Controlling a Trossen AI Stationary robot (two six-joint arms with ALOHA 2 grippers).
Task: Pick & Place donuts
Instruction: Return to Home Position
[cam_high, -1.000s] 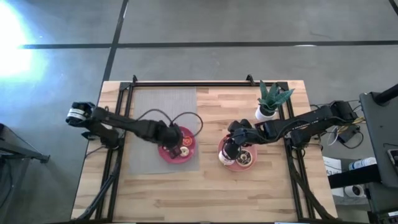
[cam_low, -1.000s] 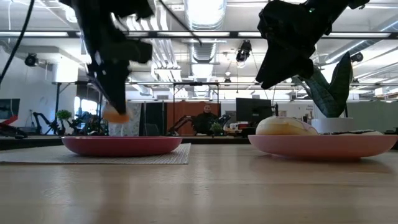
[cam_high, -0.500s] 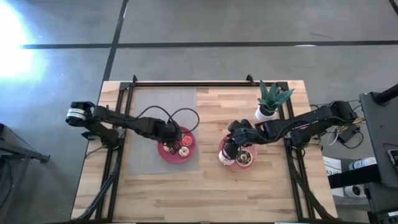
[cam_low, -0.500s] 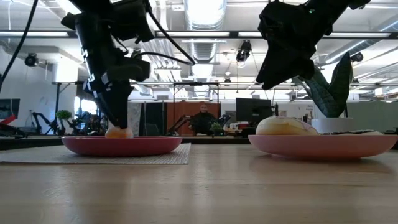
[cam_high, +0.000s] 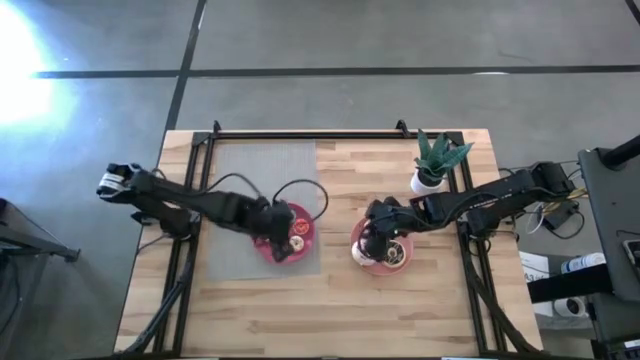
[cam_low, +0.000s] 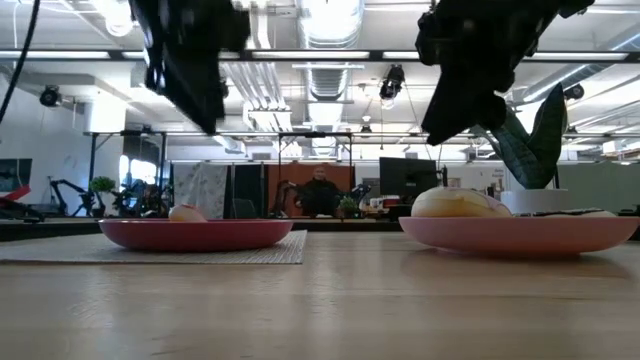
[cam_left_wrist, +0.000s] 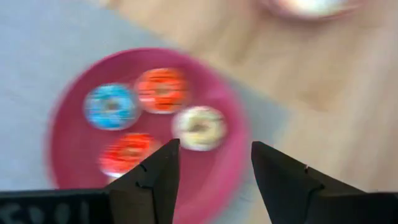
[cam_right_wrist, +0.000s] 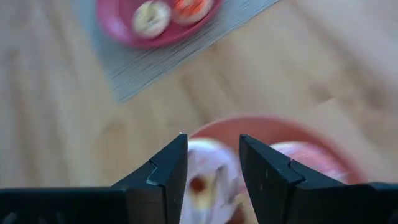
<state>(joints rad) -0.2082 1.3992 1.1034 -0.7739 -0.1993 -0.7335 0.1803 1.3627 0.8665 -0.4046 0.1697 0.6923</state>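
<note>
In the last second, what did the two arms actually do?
The left claw lowered a small donut onto the dark pink plate, let go and rose away open. The right claw stayed over the lighter plate.

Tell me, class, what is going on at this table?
The left gripper, jaws open and empty, hovers over the dark pink plate on the grey mat, where four small donuts lie. The right gripper, jaws open, hangs over the lighter pink plate holding larger donuts.
</note>
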